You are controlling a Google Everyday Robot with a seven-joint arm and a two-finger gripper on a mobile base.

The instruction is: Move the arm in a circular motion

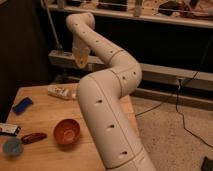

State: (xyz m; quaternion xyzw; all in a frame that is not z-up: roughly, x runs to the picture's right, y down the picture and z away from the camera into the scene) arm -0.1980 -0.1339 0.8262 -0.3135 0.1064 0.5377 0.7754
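Observation:
The arm (107, 112) is a thick cream-white tube with small dark holes. It rises from the bottom middle of the camera view, bends at an elbow (125, 75) and reaches up to the top left. From there the gripper (81, 61) hangs pointing down, above the far edge of the wooden table (42, 117). It is shut, holds nothing and touches nothing.
On the table lie an orange bowl (66, 131), a blue sponge (22, 105), a white bottle on its side (60, 91), a dark reddish object (33, 137), a blue-grey round thing (12, 147) and a black-and-white packet (9, 129). Shelving (150, 17) stands behind, and cables (182, 115) cross the floor at right.

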